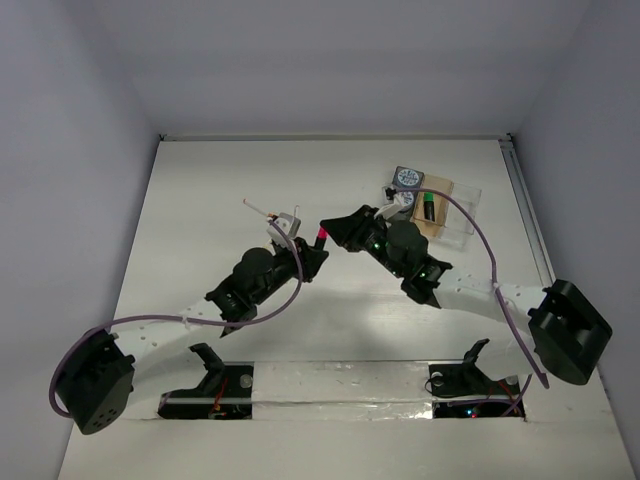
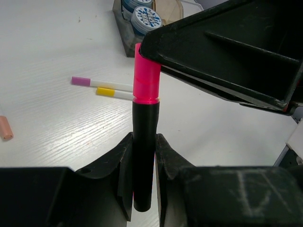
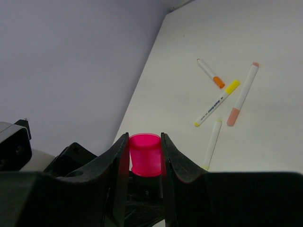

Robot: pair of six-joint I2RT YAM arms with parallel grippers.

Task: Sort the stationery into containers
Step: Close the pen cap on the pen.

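Mid-table, apparently lifted off the white tabletop [image 1: 200,200]: fat marker [image 2: 144,132], black plastic barrel with a hot-pink cap [image 2: 146,71], spanned by both arms

- left gripper [image 2: 144,163]: clamped on the black barrel, jaws nearly closed, one pad on each side
- right gripper [image 3: 144,158]: clenched on the pink cap from the other end, fingers snug against it

Handling, my read: the marker is light, rigid, smooth round plastic, so it can twist or slip in flat pads. The cap is probably a friction fit and pulling the arms apart would likely pop it. The safest hold is mid-barrel, not the cap

Thin white pens [image 3: 218,101] with yellow, orange and peach ends lie loose on the table at roughly 10 o'clock from the marker in the top view. They look light and stiff and prone to rolling. I'd pinch across mid-shaft

Clear plastic compartment tray with tan base [image 1: 462,190] sits at 2 o'clock from the marker. Round blue-grey patterned-top canisters [image 1: 407,179] sit at the tray's 10 o'clock end, and a black marker with a green cap [image 1: 427,207] is in the tan section
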